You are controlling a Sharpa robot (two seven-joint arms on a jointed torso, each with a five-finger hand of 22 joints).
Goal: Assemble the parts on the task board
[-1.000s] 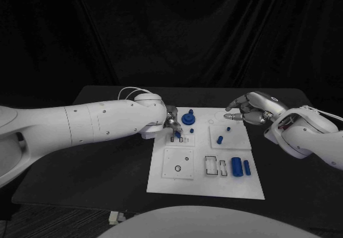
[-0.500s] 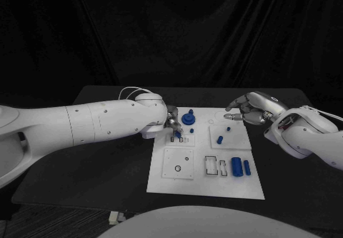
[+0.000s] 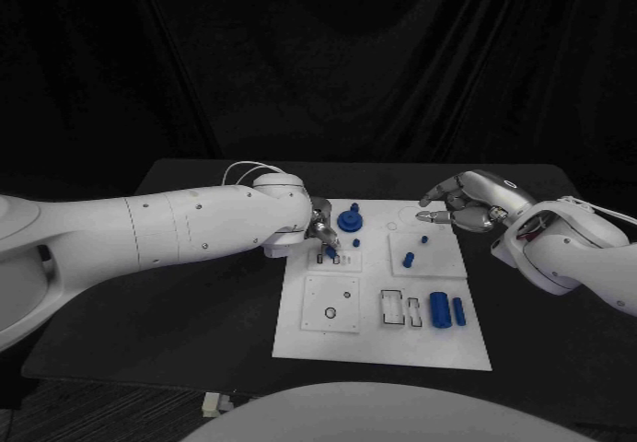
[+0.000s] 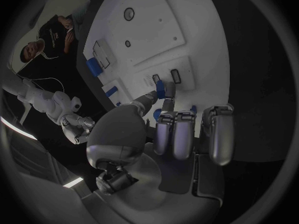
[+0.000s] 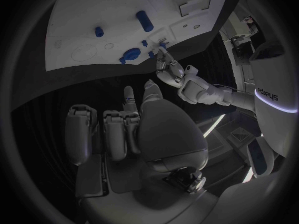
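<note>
Barely anything has shifted over the last second: the left hand (image 3: 316, 230) still pinches a small blue peg (image 4: 160, 88) over the white task board's (image 3: 382, 345) slotted block, insertion unfinished, while the right hand (image 3: 468, 204) hovers empty, fingers curled, beside the board's far edge.

A black table (image 3: 199, 304) spreads across the middle of the scene — its far corners are rounded. Behind it, on the far side, hangs a black curtain (image 3: 318, 83) in loose folds.
</note>
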